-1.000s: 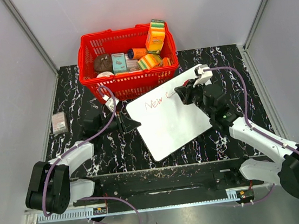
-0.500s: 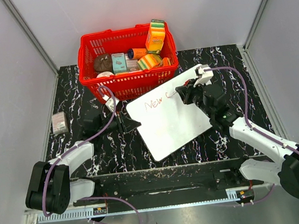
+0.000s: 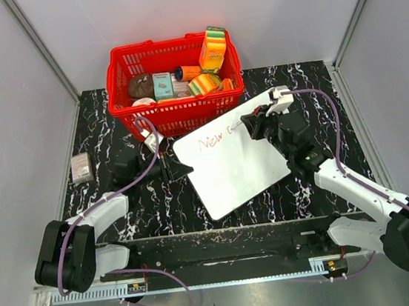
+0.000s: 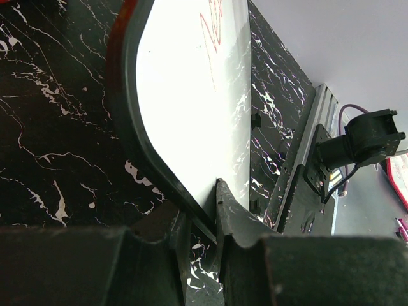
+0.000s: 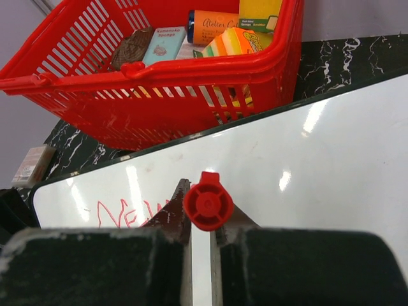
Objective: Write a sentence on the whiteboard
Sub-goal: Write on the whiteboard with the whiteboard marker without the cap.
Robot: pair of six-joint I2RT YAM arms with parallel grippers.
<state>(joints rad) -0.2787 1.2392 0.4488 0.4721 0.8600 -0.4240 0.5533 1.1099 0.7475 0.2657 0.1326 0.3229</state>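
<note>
The whiteboard (image 3: 236,165) lies tilted on the black marble table, its far corner near the basket. Red marker words, the start of the sentence (image 3: 212,139), read "New c" near its top left. My left gripper (image 3: 183,169) is shut on the board's left edge, one finger on the white face and one underneath (image 4: 201,207). My right gripper (image 3: 250,126) hovers over the board's upper middle, shut on a red marker (image 5: 208,201) whose tip points down at the board (image 5: 306,159), just right of the writing (image 5: 127,213).
A red basket (image 3: 177,111) full of packets and cans stands right behind the board, close to my right gripper. A small grey box (image 3: 81,168) lies at the table's left edge. The arms' mounting rail (image 3: 224,251) runs along the near edge.
My right gripper has edged slightly right along the board with the marker, just past the "c". The left gripper and the board have stayed put.
</note>
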